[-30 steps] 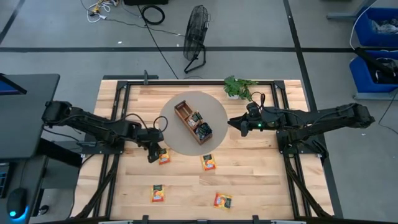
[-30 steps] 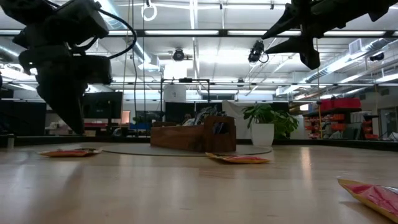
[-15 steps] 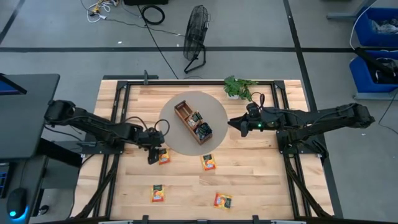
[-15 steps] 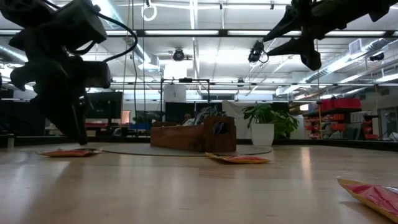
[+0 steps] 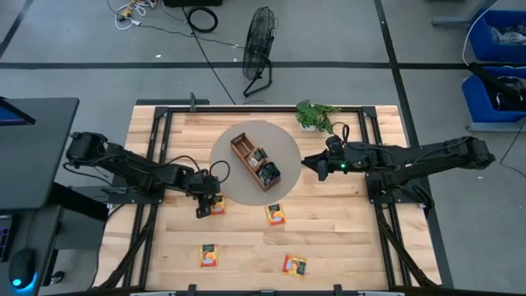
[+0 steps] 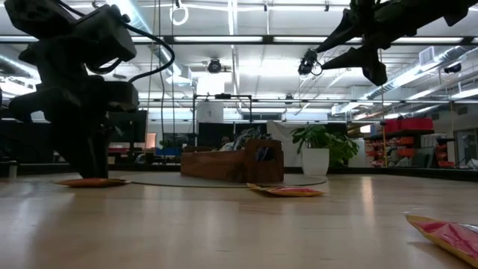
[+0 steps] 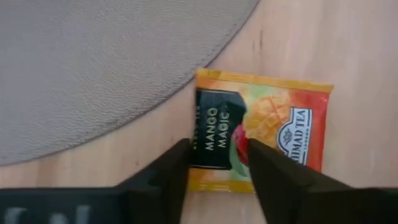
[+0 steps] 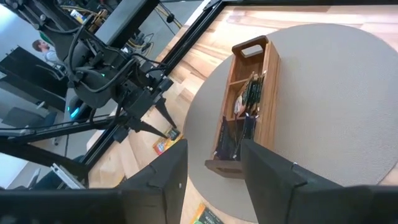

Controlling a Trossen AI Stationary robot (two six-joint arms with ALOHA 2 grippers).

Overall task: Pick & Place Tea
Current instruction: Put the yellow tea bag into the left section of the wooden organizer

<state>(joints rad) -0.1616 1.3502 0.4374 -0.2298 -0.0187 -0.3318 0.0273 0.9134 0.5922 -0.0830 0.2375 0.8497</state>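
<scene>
An orange tea sachet (image 7: 258, 134) lies flat on the wood beside the edge of the round grey mat (image 5: 283, 148). My left gripper (image 7: 217, 152) stands open right over it, one finger on each side of its black label, lowered to table height (image 6: 93, 173). Three more orange sachets (image 5: 276, 215) (image 5: 209, 256) (image 5: 294, 265) lie flat on the near part of the table. The wooden tray (image 5: 255, 162), with dark sachets in it, sits on the mat. My right gripper (image 5: 306, 163) hangs open and empty, high above the mat's right edge. My left gripper comes at the orange sachet from above, fingers pointing down over its label end (image 7: 214, 127). The sachet lies flat on the table. I cannot tell whether the fingertips (image 7: 180, 155) touch it.
A small green plant (image 5: 316, 115) stands at the far edge, behind the right arm. Black frame rails (image 5: 156, 164) run along the table's left and right sides. Bare wood lies between the loose sachets in front.
My left gripper has opened from shut. It has come down and slightly toward the table's right edge, so that it now stands at the orange sachet by the mat. The sachet has stayed where it was.
</scene>
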